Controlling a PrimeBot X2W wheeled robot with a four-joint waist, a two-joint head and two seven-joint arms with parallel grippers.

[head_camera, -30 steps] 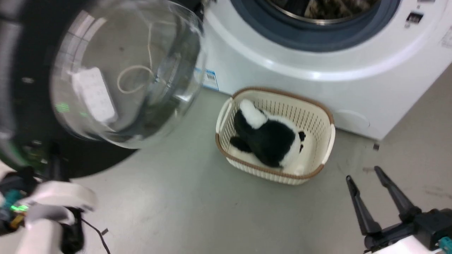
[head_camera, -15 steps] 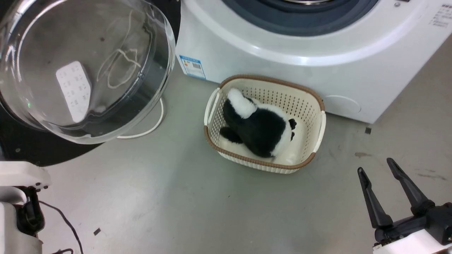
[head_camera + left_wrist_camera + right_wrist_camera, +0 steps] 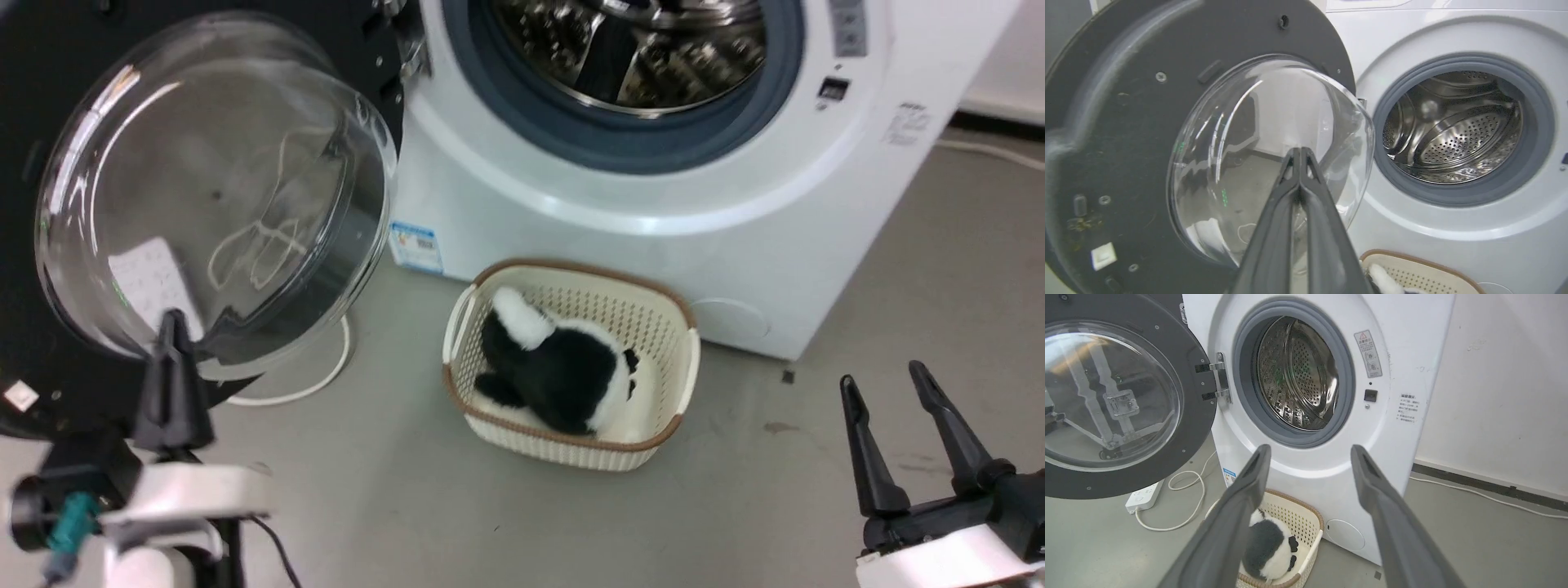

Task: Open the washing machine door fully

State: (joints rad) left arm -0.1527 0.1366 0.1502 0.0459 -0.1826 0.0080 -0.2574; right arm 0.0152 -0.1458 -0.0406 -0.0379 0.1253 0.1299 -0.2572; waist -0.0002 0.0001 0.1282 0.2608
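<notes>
The washing machine door [image 3: 33, 122] stands swung out to the left on its metal hinge [image 3: 1221, 381], and its clear glass bowl [image 3: 212, 196] bulges toward me. The white washing machine [image 3: 571, 237] shows its grey-rimmed opening and the steel drum [image 3: 1457, 134]. My left gripper [image 3: 171, 320] is shut with nothing between its fingers. In the left wrist view it [image 3: 1299, 152] points at the bowl's lower part; I cannot tell whether it touches the glass. My right gripper [image 3: 882, 376] hangs open over the floor at the lower right, apart from the machine.
A cream basket [image 3: 682, 359] holding a black-and-white plush toy [image 3: 563, 371] sits on the floor against the machine's front. A white power strip [image 3: 1143, 498] and its cable lie under the door. A white wall [image 3: 1502, 375] stands to the machine's right.
The head camera has tilted up, bringing the drum into view. My left gripper has risen into view, fingers shut, in front of the bowl's lower edge. The right gripper has also risen a little.
</notes>
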